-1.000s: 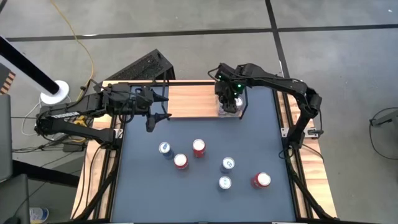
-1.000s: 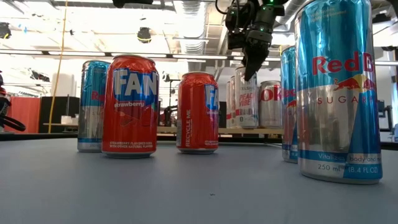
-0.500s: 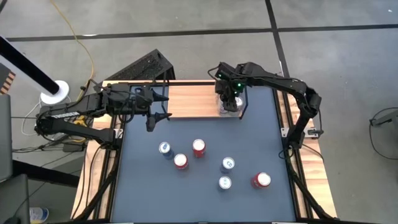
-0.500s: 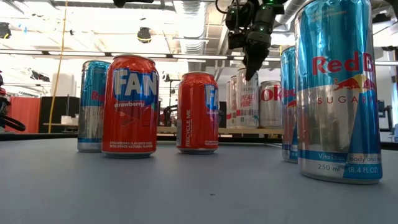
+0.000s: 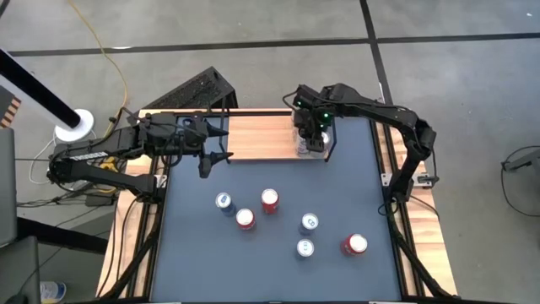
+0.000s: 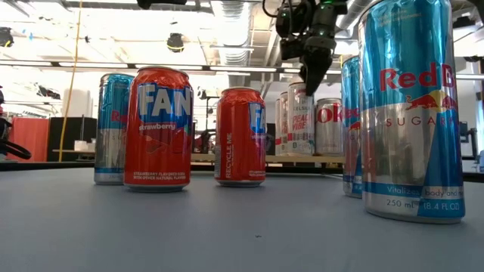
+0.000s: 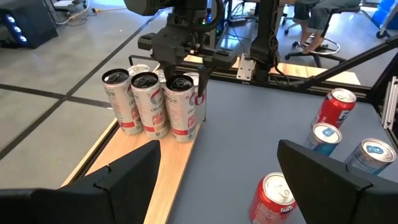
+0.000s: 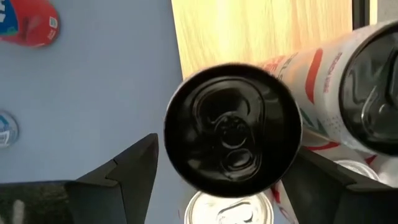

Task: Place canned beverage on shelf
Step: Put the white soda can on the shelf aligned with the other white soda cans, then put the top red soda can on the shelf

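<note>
The shelf [image 5: 257,135], a light-wood board, lies at the table's far edge. Several white-and-red cans [image 7: 146,102] stand upright on its right end. My right gripper [image 5: 310,138] is open and points down over the can nearest the table [image 8: 233,146]. Its fingers [image 8: 134,171] stand on either side of that can's top and are not closed on it. The can rests on its base on the board [image 7: 183,109]. My left gripper [image 5: 225,145] is open and empty and hangs over the table's far left, beside the shelf's left end.
Several loose cans stand on the dark grey table top: a blue one [image 5: 224,201], two red ones [image 5: 245,219] [image 5: 269,198], two more blue ones [image 5: 310,222] [image 5: 305,247] and another red one [image 5: 354,245]. A black box lies beyond the far-left corner.
My right gripper has risen a little straight above the shelf. The can below it has stayed standing on the board.
</note>
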